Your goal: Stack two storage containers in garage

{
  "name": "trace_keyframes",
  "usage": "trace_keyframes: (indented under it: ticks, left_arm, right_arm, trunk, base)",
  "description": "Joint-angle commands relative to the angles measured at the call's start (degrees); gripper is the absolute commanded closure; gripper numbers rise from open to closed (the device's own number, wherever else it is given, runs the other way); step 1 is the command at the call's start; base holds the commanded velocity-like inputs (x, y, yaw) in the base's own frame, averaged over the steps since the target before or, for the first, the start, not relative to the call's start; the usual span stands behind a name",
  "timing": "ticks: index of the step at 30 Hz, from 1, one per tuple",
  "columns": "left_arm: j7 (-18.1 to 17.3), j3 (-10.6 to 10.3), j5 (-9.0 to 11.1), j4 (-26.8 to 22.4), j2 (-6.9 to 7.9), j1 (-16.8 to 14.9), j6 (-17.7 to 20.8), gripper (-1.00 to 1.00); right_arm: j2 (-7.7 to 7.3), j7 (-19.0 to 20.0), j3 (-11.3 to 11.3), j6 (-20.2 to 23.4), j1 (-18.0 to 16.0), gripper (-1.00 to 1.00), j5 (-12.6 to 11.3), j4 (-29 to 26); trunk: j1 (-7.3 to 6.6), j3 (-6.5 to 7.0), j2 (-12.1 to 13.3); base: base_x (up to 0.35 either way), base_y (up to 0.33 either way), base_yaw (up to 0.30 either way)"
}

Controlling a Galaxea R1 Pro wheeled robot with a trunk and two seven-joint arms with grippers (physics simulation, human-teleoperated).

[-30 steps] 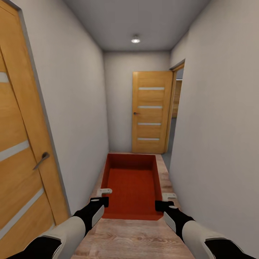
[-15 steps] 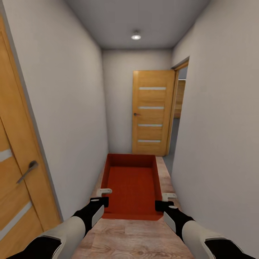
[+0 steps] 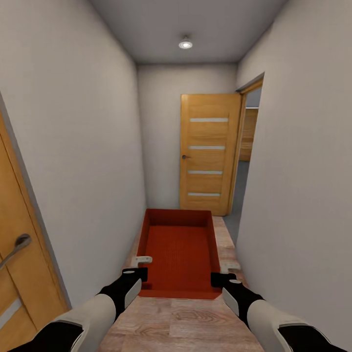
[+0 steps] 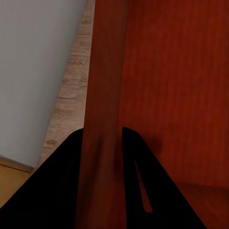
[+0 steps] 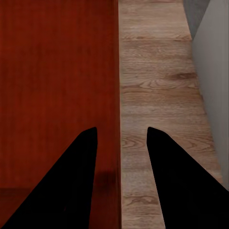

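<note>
— What does the head view give?

— A narrow corridor with pale grey walls. An orange-red storage container sits low in the centre of the frame, carried above the wood-plank floor. The left pincer clasps its left wall at the near corner, the right pincer clasps its right wall. A wooden door stands open at centre right, another door with a lever handle runs along the left edge, and a ceiling lamp shines at the top.

— And the left wrist view?

— The left pincer has its two dark fingers on either side of the container's wall, which passes between them; it is clenched on that wall. Plank floor and grey wall lie at the frame's left.

— The right wrist view?

— The right pincer straddles the container's wall: red bin at the left, plank floor at the right. It grasps the wall, though one finger seems slightly apart from it.
</note>
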Motion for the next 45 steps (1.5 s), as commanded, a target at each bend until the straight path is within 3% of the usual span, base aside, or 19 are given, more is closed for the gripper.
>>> trace_keyframes:
  ticks: [1, 45]
  left_arm:
    - [1.1, 0.4, -1.3, -0.4, 0.13, 0.0, 0.3, 1.00]
    - [1.1, 0.4, -1.3, -0.4, 0.13, 0.0, 0.4, 1.00]
  right_arm:
    - [0.03, -0.2, 0.2, -0.1, 0.0, 1.00, -1.0, 0.2]
    - [0.00, -0.2, 0.2, 0.0, 0.0, 1.00, -1.0, 0.2]
  trunk:
    - [0.05, -0.02, 0.0]
    - [0.05, -0.02, 0.0]
  base:
    - [0.322, 0.000, 0.000]
    - [0.322, 0.000, 0.000]
